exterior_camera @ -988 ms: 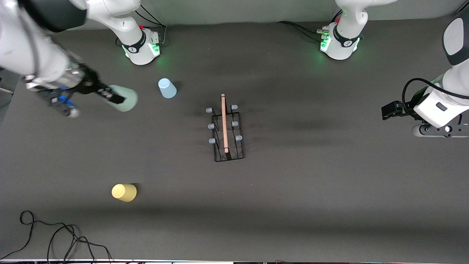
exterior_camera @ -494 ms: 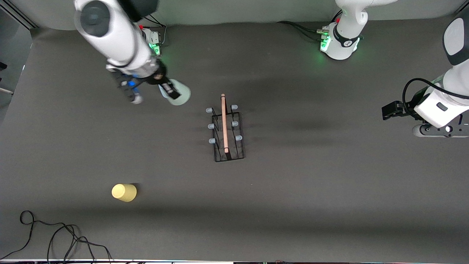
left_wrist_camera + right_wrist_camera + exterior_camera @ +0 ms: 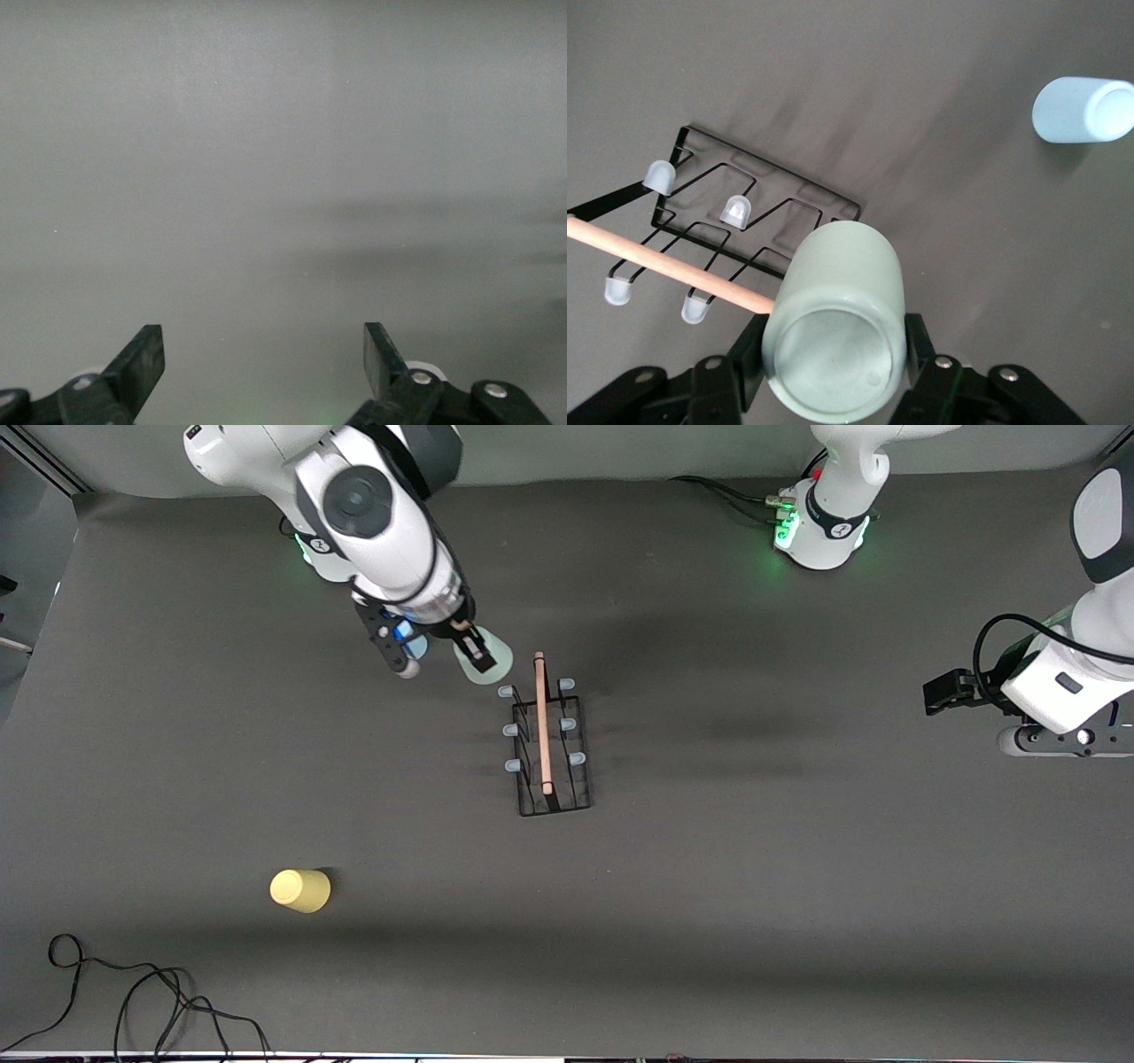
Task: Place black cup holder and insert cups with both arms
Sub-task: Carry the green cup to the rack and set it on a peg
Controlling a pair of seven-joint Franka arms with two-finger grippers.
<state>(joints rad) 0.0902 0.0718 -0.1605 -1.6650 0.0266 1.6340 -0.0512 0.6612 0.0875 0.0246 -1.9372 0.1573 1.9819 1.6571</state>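
Observation:
The black cup holder (image 3: pixel 535 808) stands mid-table with its wooden handle (image 3: pixel 541 722) on top; it also shows in the right wrist view (image 3: pixel 656 258). My right gripper (image 3: pixel 479 655) (image 3: pixel 833 347) is shut on the pale green cup (image 3: pixel 493 664) (image 3: pixel 842 305), in the air just beside the rack's end nearest the robots' bases. The light blue cup (image 3: pixel 1083 110) lies on the table, mostly hidden under the right wrist in the front view. The yellow cup (image 3: pixel 300 890) stands much nearer the front camera. My left gripper (image 3: pixel 941 691) (image 3: pixel 263 354) waits open at the left arm's end, holding nothing.
A black cable (image 3: pixel 133 1001) coils on the table's front edge at the right arm's end. Both arm bases (image 3: pixel 819 531) stand along the edge farthest from the front camera. The rack's pale blue pegs (image 3: pixel 735 211) stick up bare.
My right arm has swung the green cup from the right arm's end of the table to just beside the rack. The left arm has not moved.

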